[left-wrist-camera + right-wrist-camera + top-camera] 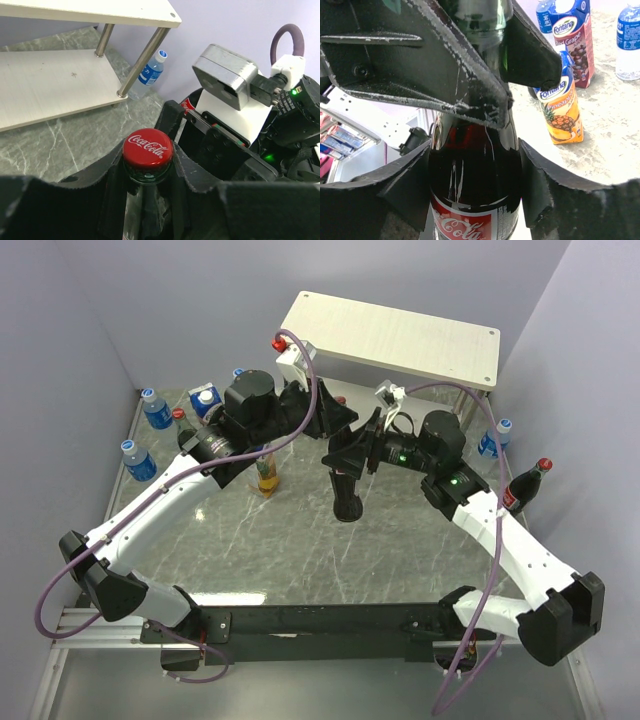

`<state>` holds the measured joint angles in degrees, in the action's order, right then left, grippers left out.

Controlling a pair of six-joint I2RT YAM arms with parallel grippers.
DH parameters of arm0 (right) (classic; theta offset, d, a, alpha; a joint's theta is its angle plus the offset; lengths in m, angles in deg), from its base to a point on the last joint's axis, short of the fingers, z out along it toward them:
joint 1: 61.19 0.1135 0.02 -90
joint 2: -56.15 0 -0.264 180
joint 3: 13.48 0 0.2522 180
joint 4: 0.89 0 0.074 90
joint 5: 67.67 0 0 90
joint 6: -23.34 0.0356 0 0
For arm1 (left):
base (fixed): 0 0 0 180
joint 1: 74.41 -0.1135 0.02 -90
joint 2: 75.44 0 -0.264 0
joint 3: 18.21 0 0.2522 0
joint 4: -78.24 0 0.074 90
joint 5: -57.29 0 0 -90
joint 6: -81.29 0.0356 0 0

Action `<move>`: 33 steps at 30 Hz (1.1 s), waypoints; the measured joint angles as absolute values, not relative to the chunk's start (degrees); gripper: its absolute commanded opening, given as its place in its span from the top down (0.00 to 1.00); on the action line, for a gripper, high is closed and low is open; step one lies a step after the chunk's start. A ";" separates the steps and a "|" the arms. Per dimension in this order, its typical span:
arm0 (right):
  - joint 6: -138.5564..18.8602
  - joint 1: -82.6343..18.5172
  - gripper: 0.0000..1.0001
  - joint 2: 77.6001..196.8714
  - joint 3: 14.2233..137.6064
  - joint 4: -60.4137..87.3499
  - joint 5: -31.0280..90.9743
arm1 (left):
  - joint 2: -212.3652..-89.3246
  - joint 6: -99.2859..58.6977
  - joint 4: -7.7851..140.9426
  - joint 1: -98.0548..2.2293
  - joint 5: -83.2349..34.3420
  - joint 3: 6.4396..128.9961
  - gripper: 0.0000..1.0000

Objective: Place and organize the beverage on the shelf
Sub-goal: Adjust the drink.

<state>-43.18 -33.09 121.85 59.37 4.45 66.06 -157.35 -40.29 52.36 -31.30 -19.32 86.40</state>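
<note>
A dark Coca-Cola bottle point(347, 498) with a red cap point(148, 146) is held upright in the air above mid-table between both arms. My left gripper point(148, 169) is shut on its neck just under the cap, and sits at the bottle's top in the overhead view point(343, 427). My right gripper point(475, 192) is closed on the bottle's body above the label point(470, 225), one pad against each side. The shelf point(400, 340) stands behind, its lower board point(50, 85) bare. Another Coca-Cola bottle point(522, 488) stands at the right.
A pineapple carton point(266, 476) stands just left of the held bottle, and a grape carton point(205, 398) at the back left. Water bottles stand at the left wall point(157, 408) point(138, 460) and by the shelf's right leg point(494, 438). Walls close three sides.
</note>
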 measured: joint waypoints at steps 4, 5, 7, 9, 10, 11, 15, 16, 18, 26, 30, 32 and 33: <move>-43.75 -32.83 0.93 122.41 60.16 5.61 66.17 | -157.35 -39.59 52.09 -31.32 -19.41 86.40 1.00; -43.88 -32.80 1.00 122.50 60.40 5.95 66.17 | -157.35 -39.59 52.09 -31.32 -19.41 86.40 1.00; -44.23 -32.80 1.00 122.50 60.70 6.59 66.12 | -157.35 -39.63 52.11 -31.32 -19.34 86.40 1.00; -44.66 -32.80 1.00 122.50 61.16 7.48 66.08 | -157.35 -39.70 52.18 -31.32 -19.19 86.40 0.93; -44.84 -32.80 1.00 122.48 61.32 7.86 66.04 | -157.30 -39.74 52.38 -31.32 -19.06 86.33 0.89; -45.06 -32.78 1.00 122.44 61.58 8.27 65.97 | -157.22 -39.83 52.79 -31.32 -19.04 86.05 0.76; -45.87 -32.78 1.00 121.96 62.19 9.76 65.93 | -156.10 -41.25 54.72 -31.32 -18.93 84.39 0.48; -46.19 -32.80 1.00 121.74 62.23 10.50 65.69 | -155.80 -41.62 55.55 -31.30 -18.69 84.08 0.42; -46.52 -32.83 1.00 121.54 62.23 11.90 65.42 | -154.79 -42.56 56.97 -31.30 -18.34 83.86 0.27; -47.02 -33.26 1.00 121.45 62.23 14.50 64.94 | -148.67 -43.85 61.05 -31.23 -17.48 83.84 0.06; -47.40 -34.12 1.00 120.67 62.21 14.94 64.77 | -146.83 -43.22 61.47 -31.23 -17.62 83.80 0.05; -47.99 -34.75 1.00 119.92 62.21 15.20 64.68 | -145.94 -42.32 61.25 -31.21 -18.14 83.18 0.04; -48.40 -35.08 1.00 119.46 62.23 15.46 64.46 | -145.22 -41.75 60.86 -31.21 -18.66 82.59 0.04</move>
